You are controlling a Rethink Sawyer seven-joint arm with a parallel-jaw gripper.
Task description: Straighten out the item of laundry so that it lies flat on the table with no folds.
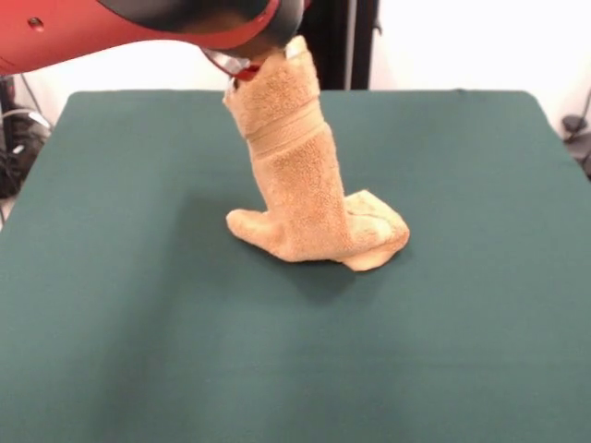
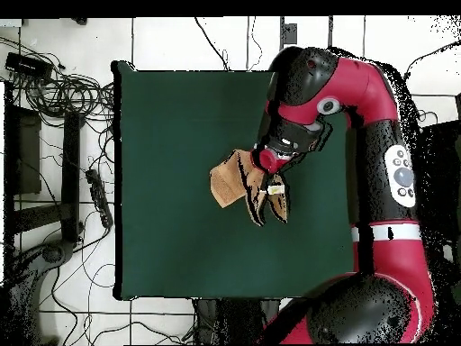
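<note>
The golden-orange towel hangs in a tall bunched column from my gripper, with its woven band near the top. Its lower end rests crumpled on the dark green table, near the middle. The red arm comes in from the top left, and the fingers are mostly hidden behind the cloth, shut on the towel's top edge. In the overhead view the gripper sits over the towel, whose white label shows on the lifted cloth just below the fingers.
Cables and power strips lie on the floor beside the table in the overhead view. A black stand rises behind the table's far edge. More cables sit at the left edge of the front view.
</note>
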